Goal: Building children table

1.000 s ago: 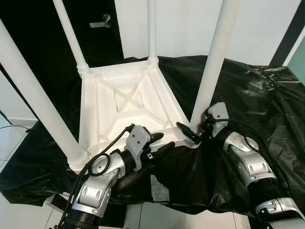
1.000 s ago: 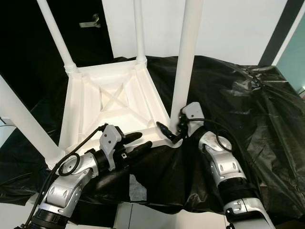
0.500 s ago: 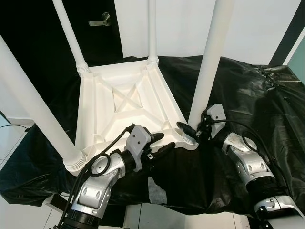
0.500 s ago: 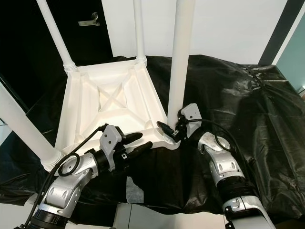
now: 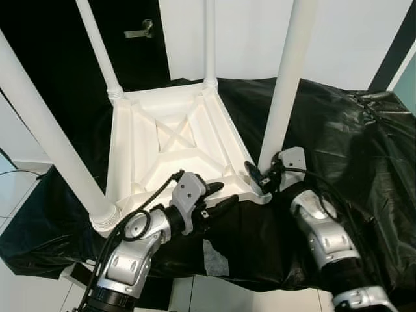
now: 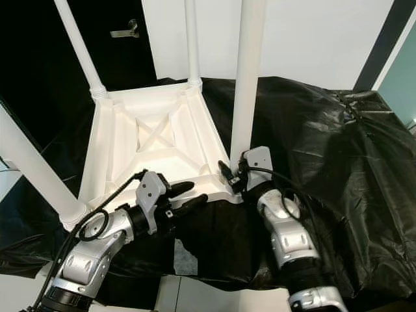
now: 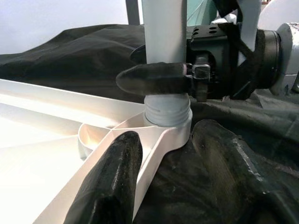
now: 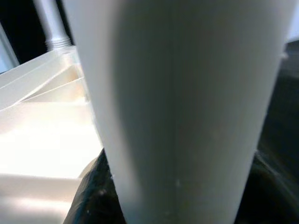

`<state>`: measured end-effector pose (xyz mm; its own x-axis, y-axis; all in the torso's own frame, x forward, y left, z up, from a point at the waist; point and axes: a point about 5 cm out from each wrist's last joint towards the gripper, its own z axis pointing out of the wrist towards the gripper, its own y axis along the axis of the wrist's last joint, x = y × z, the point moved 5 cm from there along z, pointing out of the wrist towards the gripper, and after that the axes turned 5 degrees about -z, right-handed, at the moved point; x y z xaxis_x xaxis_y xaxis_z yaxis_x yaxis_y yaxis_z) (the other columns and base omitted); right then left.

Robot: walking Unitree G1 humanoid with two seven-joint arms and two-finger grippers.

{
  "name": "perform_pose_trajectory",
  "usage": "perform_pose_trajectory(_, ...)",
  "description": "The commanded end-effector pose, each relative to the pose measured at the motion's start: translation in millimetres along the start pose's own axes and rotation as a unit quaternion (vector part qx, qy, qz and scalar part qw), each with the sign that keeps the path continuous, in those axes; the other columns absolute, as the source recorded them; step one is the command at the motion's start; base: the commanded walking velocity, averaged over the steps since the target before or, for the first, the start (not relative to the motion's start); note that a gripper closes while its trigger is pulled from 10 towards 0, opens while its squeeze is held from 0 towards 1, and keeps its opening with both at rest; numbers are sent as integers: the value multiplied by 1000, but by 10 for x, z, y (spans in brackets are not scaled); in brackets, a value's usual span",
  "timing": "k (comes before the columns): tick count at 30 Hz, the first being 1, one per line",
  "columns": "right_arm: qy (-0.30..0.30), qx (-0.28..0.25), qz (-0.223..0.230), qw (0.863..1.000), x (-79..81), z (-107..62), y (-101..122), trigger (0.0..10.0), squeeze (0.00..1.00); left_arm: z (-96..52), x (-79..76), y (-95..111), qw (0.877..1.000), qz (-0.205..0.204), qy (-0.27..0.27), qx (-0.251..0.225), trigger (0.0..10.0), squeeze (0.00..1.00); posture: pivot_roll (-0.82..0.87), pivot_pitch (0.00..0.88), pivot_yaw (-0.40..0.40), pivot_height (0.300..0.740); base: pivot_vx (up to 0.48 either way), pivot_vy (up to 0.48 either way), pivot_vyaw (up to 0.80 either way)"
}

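You have the white children's table [image 5: 172,146] upside down on a black plastic sheet [image 5: 331,123], its ribbed underside facing up. The sheet covers the surface beneath. From the middle of the head view the table sits at about 10 o'clock, and four white legs rise from its corners.

The near right leg [image 5: 286,84] stands at 1 o'clock, upright, with its threaded foot seated in the corner socket [image 7: 166,126]. Your right gripper [image 5: 260,179] is at the base of that leg. Its fingers are partly closed around the leg just above the socket, one black finger [image 7: 154,78] lying across the front of it. The right wrist view is close against the leg's white shaft [image 8: 182,107], with dark finger pads at either side low down.

Your left gripper [image 5: 214,195] is at 6 o'clock, at the near edge of the tabletop. Its fingers are spread apart and grip nothing. One finger [image 7: 112,179] is over the white rim near the corner, the other [image 7: 224,154] is above the black sheet just outside it.

The near left leg [image 5: 55,140] slants up from the 8 o'clock corner. The two far legs [image 5: 97,45] rise at 11 and 12 o'clock. Behind them you see a dark door with a metal handle [image 5: 140,29], and beside it a white wall [image 5: 364,32].
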<state>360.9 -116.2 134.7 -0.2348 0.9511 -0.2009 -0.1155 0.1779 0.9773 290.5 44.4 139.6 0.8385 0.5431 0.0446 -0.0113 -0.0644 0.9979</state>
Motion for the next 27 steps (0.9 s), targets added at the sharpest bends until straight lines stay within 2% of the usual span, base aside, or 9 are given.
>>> perform_pose_trajectory(1,-45,49,14,998,-17,-75,-224,10000,0,-8,19,-30,1000,7,15,6,10000,0,36,0,8,740,0,0,0)
perform_pose_trajectory(7,-103,56,43,992,64,-91,-222,10000,0,3,45,-31,1000,-3,25,5,10000,0,35,0,9,740,0,0,0)
perform_pose_trajectory(8,-106,54,49,992,75,-91,-203,10000,118,3,36,-36,1000,-10,24,5,10000,0,34,0,11,740,0,0,0)
perform_pose_trajectory(9,-106,54,49,992,75,-91,-203,10000,118,3,36,-36,1000,-10,24,5,10000,0,34,0,11,740,0,0,0)
perform_pose_trajectory(10,-109,53,53,991,83,-96,-186,10000,1000,2,28,-39,1000,-15,23,5,10000,0,34,0,11,740,0,0,0)
perform_pose_trajectory(17,-90,22,46,995,38,-116,-61,10000,1000,-1,16,-35,1000,-21,20,7,10000,0,29,0,17,740,0,0,0)
perform_pose_trajectory(22,-24,-12,30,999,-15,-165,36,10000,1000,-9,40,-13,1000,-18,24,5,10000,0,31,0,14,740,0,0,0)
perform_pose_trajectory(23,11,-20,24,999,-21,-184,52,10000,0,-17,48,-14,1000,-15,26,6,10000,0,31,0,13,740,0,0,0)
perform_pose_trajectory(27,56,-26,9,998,-34,-198,66,10000,0,-26,54,-16,1000,-13,28,6,10000,0,30,0,12,740,0,0,0)
